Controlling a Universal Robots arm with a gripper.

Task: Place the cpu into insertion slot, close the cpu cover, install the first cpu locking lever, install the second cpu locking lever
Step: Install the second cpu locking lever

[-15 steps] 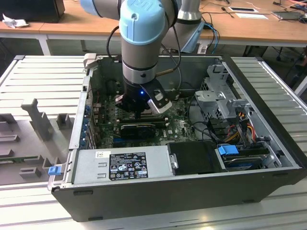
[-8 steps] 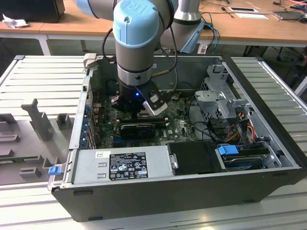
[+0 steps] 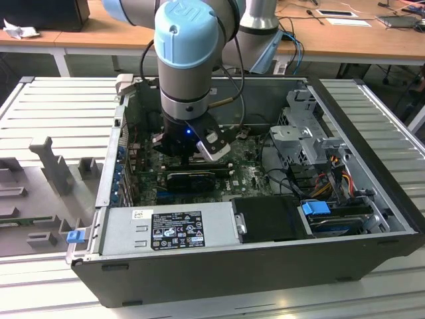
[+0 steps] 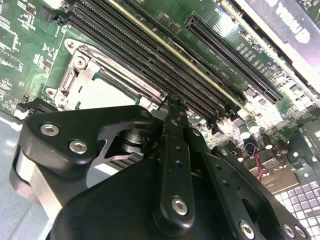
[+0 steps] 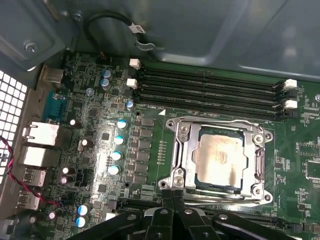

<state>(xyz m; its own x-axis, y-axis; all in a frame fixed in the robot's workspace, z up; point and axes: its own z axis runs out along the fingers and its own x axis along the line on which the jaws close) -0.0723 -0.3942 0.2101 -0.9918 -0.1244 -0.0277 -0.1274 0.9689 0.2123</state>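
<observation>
Gripper (image 5: 172,220) hangs just above the board, fingers pressed together on nothing.

In the first wrist view I see the cpu (image 5: 218,157) lying flat in the insertion slot (image 5: 190,131) with the cpu cover (image 5: 182,150) closed down around it, its window framing the chip. In the exterior view the arm (image 3: 189,60) reaches into the open computer case (image 3: 372,126), far behind the power supply (image 3: 166,226), on the table (image 3: 60,106).

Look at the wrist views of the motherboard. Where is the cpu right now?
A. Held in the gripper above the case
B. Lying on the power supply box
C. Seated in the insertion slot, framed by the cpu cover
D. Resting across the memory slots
C: in the first wrist view the cpu lies flat in the insertion slot, with the cpu cover closed around it.
</observation>
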